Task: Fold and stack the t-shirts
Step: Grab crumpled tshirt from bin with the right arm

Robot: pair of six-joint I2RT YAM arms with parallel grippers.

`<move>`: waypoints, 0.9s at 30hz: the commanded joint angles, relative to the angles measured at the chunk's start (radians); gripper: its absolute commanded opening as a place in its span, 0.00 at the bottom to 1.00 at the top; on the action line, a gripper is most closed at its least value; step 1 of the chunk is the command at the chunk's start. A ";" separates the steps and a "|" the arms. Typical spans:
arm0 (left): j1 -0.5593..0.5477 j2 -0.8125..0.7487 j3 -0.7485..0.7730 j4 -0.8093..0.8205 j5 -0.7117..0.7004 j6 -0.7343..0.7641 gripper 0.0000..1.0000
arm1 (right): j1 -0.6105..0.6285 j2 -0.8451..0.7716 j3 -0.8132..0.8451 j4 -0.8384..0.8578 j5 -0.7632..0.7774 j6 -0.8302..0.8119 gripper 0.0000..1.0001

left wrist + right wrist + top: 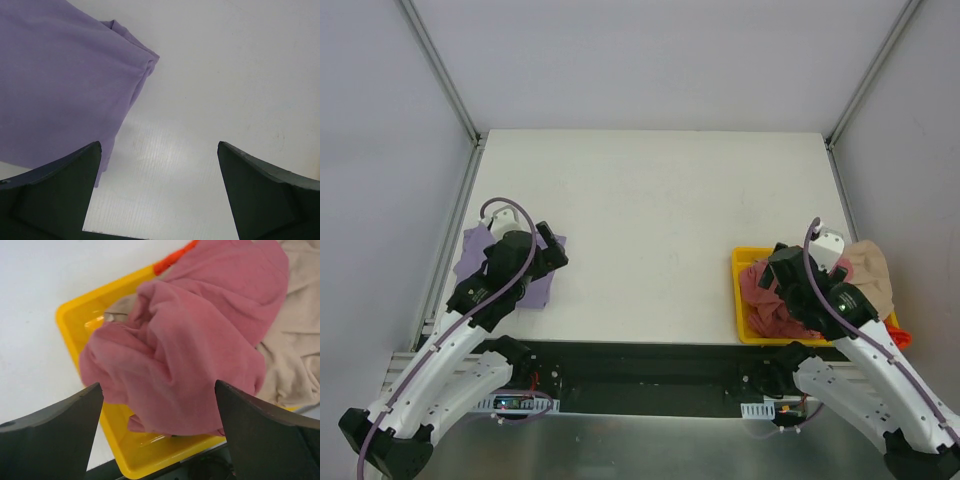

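Observation:
A lavender t-shirt (480,258) lies folded at the table's left, largely under my left arm; its edge and corner (60,85) fill the upper left of the left wrist view. My left gripper (159,150) hangs open over bare table just right of that shirt. A crumpled pink-red t-shirt (195,350) lies in the yellow bin (75,320), with a beige shirt (295,335) beside it and a strip of orange-red cloth (172,259) behind. My right gripper (159,390) is open above the pink-red shirt (765,300), holding nothing.
The yellow bin (740,300) sits at the table's near right edge, the beige shirt (875,275) spilling over its right side. Metal frame posts (440,70) rise at both back corners. The table's dark front edge (640,365) runs between the arm bases.

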 commanded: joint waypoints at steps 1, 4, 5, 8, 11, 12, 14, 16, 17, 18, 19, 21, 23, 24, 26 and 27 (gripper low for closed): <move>0.000 0.008 0.020 0.009 -0.014 -0.001 0.99 | -0.120 0.079 -0.034 -0.076 -0.085 0.075 0.96; 0.002 0.008 0.022 0.020 -0.002 0.010 0.99 | -0.202 0.128 -0.112 0.048 -0.193 0.000 0.96; 0.002 0.008 0.020 0.023 -0.002 0.011 0.99 | -0.228 0.146 -0.128 0.090 -0.227 -0.029 0.96; 0.002 0.002 0.016 0.024 -0.004 0.010 0.99 | -0.266 0.185 -0.154 0.165 -0.246 -0.037 0.75; 0.000 -0.001 0.013 0.024 -0.002 0.008 0.99 | -0.272 0.183 -0.113 0.168 -0.191 -0.071 0.32; 0.002 -0.001 0.011 0.027 -0.004 0.008 0.99 | -0.272 0.170 -0.088 0.167 -0.180 -0.094 0.17; 0.002 0.000 0.007 0.031 -0.004 0.005 0.99 | -0.272 0.124 -0.024 0.164 -0.180 -0.135 0.01; 0.002 0.005 0.004 0.034 0.003 0.002 0.99 | -0.272 0.070 0.039 0.179 -0.200 -0.180 0.01; 0.002 0.009 0.004 0.037 0.004 0.005 0.99 | -0.272 0.046 0.085 0.180 -0.218 -0.201 0.01; 0.002 0.012 0.005 0.038 0.004 0.007 0.99 | -0.272 0.033 0.127 0.179 -0.241 -0.221 0.01; 0.002 0.016 0.005 0.037 0.004 0.008 0.99 | -0.272 0.019 0.179 0.177 -0.273 -0.244 0.01; 0.002 0.017 0.004 0.040 0.007 0.007 0.99 | -0.272 0.010 0.274 0.185 -0.327 -0.267 0.01; 0.002 0.019 0.004 0.046 0.012 0.005 0.99 | -0.272 0.015 0.366 0.213 -0.373 -0.296 0.01; 0.002 0.019 0.002 0.046 0.015 0.008 0.99 | -0.272 0.022 0.416 0.232 -0.392 -0.306 0.01; 0.002 0.017 -0.001 0.049 0.019 0.007 0.99 | -0.271 0.050 0.495 0.280 -0.451 -0.321 0.01; 0.002 0.014 -0.001 0.049 0.021 0.008 0.99 | -0.272 0.082 0.536 0.300 -0.491 -0.321 0.01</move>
